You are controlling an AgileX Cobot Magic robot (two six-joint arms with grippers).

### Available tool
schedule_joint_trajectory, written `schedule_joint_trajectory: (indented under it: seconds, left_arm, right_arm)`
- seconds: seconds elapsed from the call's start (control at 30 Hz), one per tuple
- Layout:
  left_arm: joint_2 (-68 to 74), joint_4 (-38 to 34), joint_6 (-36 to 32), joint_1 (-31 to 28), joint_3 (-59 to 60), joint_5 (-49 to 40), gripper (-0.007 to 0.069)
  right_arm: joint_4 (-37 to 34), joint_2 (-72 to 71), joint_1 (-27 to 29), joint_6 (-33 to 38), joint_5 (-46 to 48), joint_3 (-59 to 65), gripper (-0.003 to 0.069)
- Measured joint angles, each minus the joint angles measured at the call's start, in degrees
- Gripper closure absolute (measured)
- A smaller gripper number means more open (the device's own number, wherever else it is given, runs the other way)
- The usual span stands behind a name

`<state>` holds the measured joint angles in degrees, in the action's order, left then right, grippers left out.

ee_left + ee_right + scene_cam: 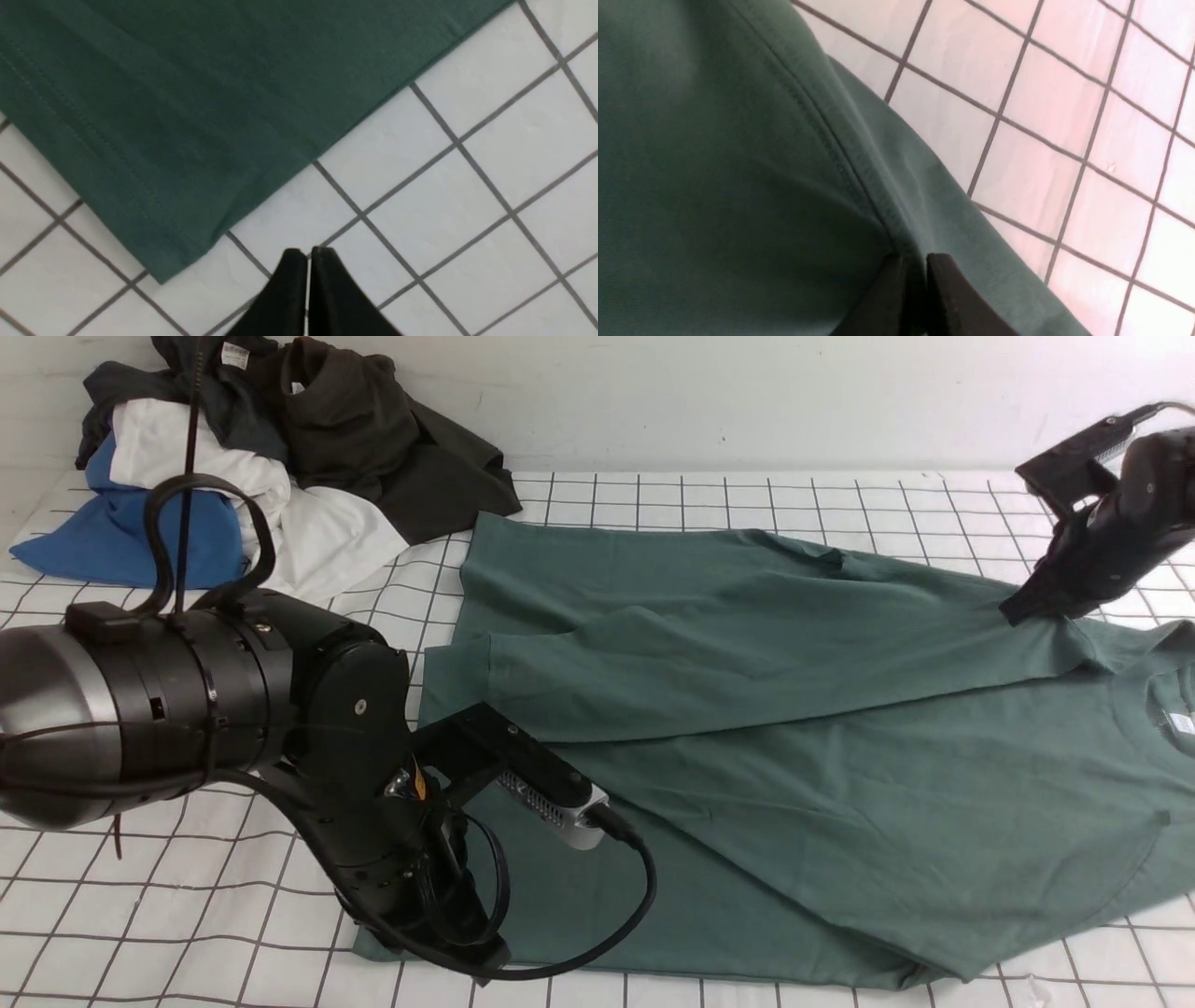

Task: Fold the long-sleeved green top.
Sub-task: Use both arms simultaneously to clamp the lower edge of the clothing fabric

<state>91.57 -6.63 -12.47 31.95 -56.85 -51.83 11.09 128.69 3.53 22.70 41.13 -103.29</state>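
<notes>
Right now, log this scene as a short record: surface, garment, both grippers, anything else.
surface: white grid cloth
garment: green top, spread out, far layer folded over the body, collar toward the robot's right
left gripper: shut, empty, over bare cloth beside the top's hem corner
right gripper: shut on the green top, pinching it at a seam
other: pile of clothes, blue, white and dark, far left
</notes>
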Motion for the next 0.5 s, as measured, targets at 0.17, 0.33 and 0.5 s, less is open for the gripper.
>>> schedule_joint_trajectory:
  seconds: [0.17, 0.33, 0.5]
  left_arm:
    - [-1.5, 2.8, 3.7, 0.0, 0.1, 1.0, 0.0632]
    - [-5.7, 4.8, 10.8, 0.0, -0.3, 5.7, 0.0632]
    - [-4.9, 5.7, 10.8, -3.3, -7.8, 1.8, 0.0632]
  right_arm:
    - [7.8, -1.0, 0.0, -6.1, -0.8, 0.0, 0.0426]
    - [9.0, -5.5, 0.0, -14.6, 0.2, 0.0, 0.0406]
    - [-3.2, -9.5, 0.0, -12.1, 4.0, -0.4, 0.0526]
